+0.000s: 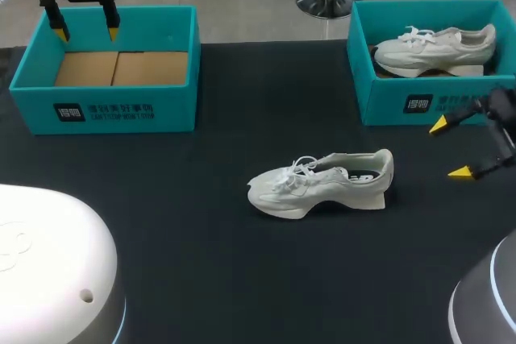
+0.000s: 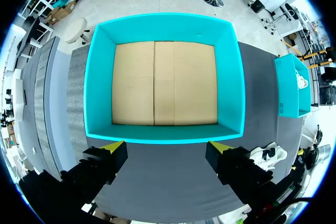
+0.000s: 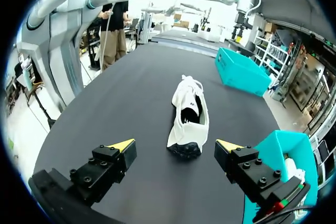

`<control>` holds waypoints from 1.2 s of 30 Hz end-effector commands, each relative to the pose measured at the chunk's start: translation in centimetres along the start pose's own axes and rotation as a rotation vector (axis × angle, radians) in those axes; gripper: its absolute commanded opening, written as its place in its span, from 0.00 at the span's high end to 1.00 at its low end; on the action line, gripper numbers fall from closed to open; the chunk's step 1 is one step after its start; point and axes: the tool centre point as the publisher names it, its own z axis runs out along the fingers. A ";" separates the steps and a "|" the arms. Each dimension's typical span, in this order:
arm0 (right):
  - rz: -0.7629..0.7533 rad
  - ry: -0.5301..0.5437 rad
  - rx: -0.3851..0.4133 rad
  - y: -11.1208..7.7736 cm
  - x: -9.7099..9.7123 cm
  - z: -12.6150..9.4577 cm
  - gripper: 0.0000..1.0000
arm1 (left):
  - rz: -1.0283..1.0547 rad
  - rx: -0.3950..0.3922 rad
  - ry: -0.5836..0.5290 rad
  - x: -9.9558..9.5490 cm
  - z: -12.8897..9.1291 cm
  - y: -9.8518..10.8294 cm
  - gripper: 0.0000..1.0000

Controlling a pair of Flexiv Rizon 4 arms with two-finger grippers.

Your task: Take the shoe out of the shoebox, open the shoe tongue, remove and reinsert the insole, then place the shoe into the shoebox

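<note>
One white shoe (image 1: pixel 318 183) sits out on the black table (image 1: pixel 201 263), and that is where we start. It stands upright on its sole near the middle, toe toward our left side, heel toward our right. Its laces lie loose over the front, and the mouth gapes wide enough for us to see a dark lining inside. Nothing is touching it.

From the right wrist we are looking straight down its length: heel nearest us, toe pointing away, ahead of the right hand (image 1: pixel 450 149). That hand hangs low over the table's right side, well apart from the shoe, fingers spread wide and gripping nothing.

Just behind it stands the right shoebox (image 1: pixel 403 102), teal, at the table's far right corner. A second shoe (image 1: pixel 435 50), white as well, lies inside, toe to our left.

Over on the far left corner we have the left shoebox (image 1: pixel 105 110), teal again, its plain cardboard floor (image 2: pixel 164 82) showing from wall to wall. The left hand (image 1: pixel 86 35) hovers above it. In the left wrist view its yellow tips line up over the box's near wall. Those fingers stand wide apart too, with nothing between them. The shoe peeks in at the side of that view, well away from the box.
</note>
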 end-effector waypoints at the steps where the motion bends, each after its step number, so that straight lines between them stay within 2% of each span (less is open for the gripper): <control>1: 0.035 -0.099 -0.137 -1.6 1.0 0.5 0.00 | 0.000 0.000 0.000 0.0 0.0 0.1 0.00; 7: 0.085 -0.104 -0.155 -1.9 0.0 1.4 0.00 | 0.000 0.000 0.000 0.0 0.0 0.1 0.00; 16: 0.138 -0.098 -0.125 -2.8 -1.5 3.2 0.00 | 0.000 0.000 0.000 0.0 0.0 0.1 0.00; 21: 0.168 -0.081 -0.119 -4.0 -1.6 4.5 0.00 | 0.000 0.000 0.000 0.0 0.0 0.1 0.00; 28: 0.189 -0.075 -0.150 -5.4 -1.4 6.4 0.00 | 0.000 0.000 0.000 0.0 0.0 0.1 0.00; 36: 0.203 -0.101 -0.188 -7.2 -1.7 7.3 0.00 | 0.000 0.000 0.000 0.0 0.0 0.1 0.00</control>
